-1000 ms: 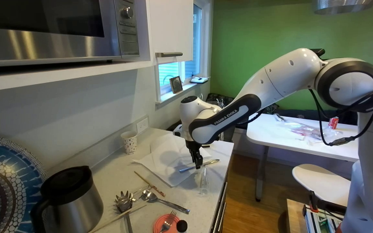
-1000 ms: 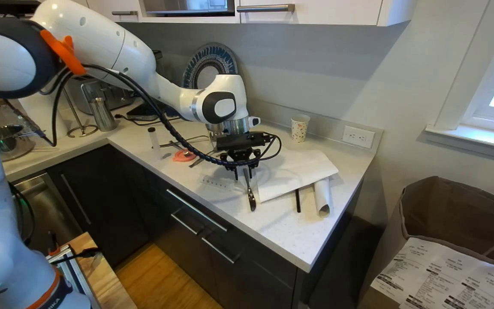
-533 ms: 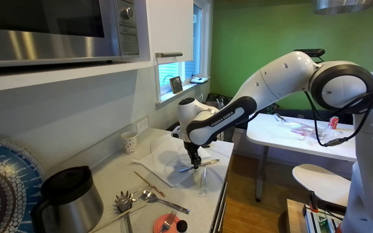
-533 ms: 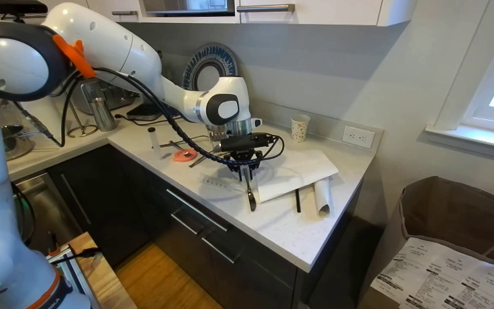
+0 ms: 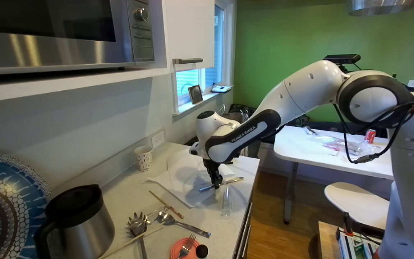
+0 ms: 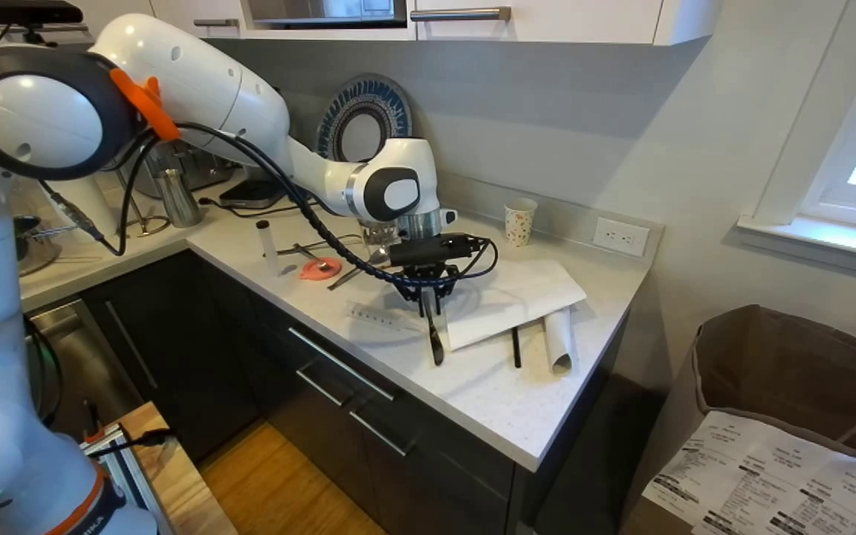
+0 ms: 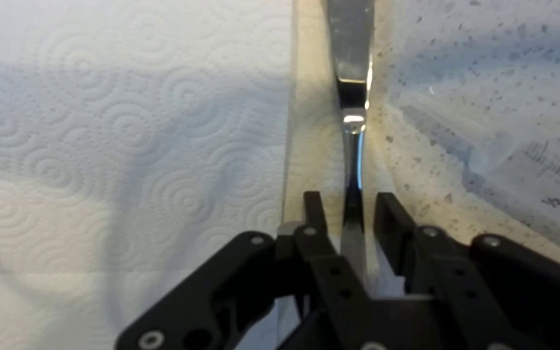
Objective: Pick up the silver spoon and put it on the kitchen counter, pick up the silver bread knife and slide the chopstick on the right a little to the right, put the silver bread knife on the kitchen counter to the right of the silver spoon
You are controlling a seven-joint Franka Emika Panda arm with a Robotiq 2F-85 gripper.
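Note:
The silver bread knife [image 7: 353,121] lies along the edge of a paper towel, half on the bare kitchen counter [image 6: 472,405]. My gripper [image 7: 349,197] points down over its slim part, one finger on each side. A thin gap shows between the knife and each of the fingers [image 7: 394,218], so the jaws stand partly open. Both exterior views show the gripper [image 5: 216,186] low at the knife [image 6: 436,345]. On the counter, the silver spoon [image 5: 185,226] lies apart, near a pale chopstick [image 5: 131,242]; another thin stick [image 5: 165,204] lies behind it.
The paper towel [image 5: 178,183] spreads beneath and left of the gripper. A clear tube with scale marks [image 5: 226,203] lies close by. Around the spoon are a toothed server [image 5: 137,225], a red lid [image 5: 174,248] with a fork, and a steel jug [image 5: 84,230]. A paper cup [image 6: 520,221] stands by the wall.
My gripper has come down slightly and shifted a little along the knife. Its fingers have moved closer together around the knife, which lies where it was.

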